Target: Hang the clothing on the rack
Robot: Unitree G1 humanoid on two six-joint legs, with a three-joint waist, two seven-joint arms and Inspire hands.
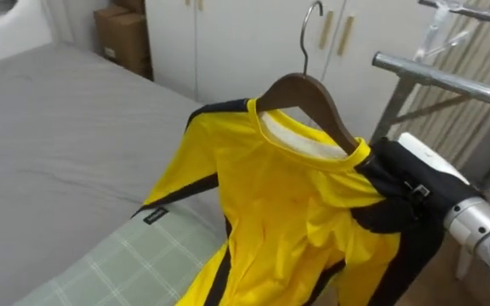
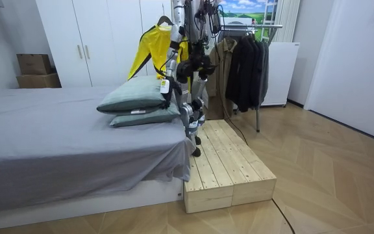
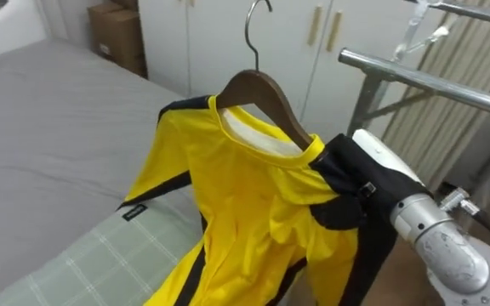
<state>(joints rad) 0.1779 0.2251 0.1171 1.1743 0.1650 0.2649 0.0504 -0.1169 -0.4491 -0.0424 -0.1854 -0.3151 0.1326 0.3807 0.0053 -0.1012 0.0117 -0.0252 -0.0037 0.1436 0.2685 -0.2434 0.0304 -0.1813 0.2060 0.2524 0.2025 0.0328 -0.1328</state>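
Observation:
A yellow shirt with black trim [image 1: 287, 212] hangs on a brown wooden hanger [image 1: 309, 98] with a metal hook, held up in the air in front of me. My right hand [image 1: 395, 189] comes in from the right, black against the shirt's black sleeve, and is shut on the hanger's right end through the cloth. The shirt's hem drops out of the bottom of the eye views. The clothes rack's grey rail [image 1: 449, 81] runs at the right, beyond the hanger and apart from its hook. In the room view the shirt [image 2: 149, 49] is raised beside my head, and my left hand [image 2: 165, 86] hangs low by the pillows.
I stand on a wooden platform [image 2: 226, 162] between the grey bed [image 1: 49, 144] and the rack with dark clothes [image 2: 245, 65]. A green checked pillow [image 1: 117, 263] lies below the shirt. White wardrobe doors [image 1: 228, 42] and cardboard boxes [image 1: 122, 38] stand behind.

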